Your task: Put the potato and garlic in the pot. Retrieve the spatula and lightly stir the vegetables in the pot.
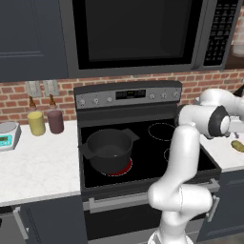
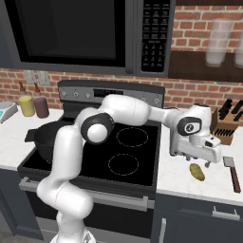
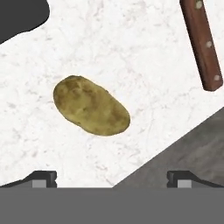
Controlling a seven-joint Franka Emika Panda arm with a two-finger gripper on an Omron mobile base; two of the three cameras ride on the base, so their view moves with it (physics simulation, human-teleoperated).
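The potato [image 3: 91, 106], a yellowish-tan lump, lies on the white counter right of the stove [image 2: 197, 172] [image 1: 238, 146]. My gripper [image 2: 198, 161] hangs just above it, open, its fingertips [image 3: 43, 177] wide apart with nothing between them. The spatula [image 2: 232, 172], with a grey blade and a brown riveted handle [image 3: 200, 43], lies on the counter to the potato's right. The dark pot [image 1: 108, 150] stands on the stove's front left burner, partly behind my arm in the right base view [image 2: 43, 137]. The garlic is out of view.
A knife block [image 2: 223, 121] stands at the back of the right counter. The counter's front edge [image 3: 175, 144] runs close to the potato. On the left counter are a scale [image 1: 8, 135] and two jars [image 1: 36, 123]. A microwave hangs over the stove.
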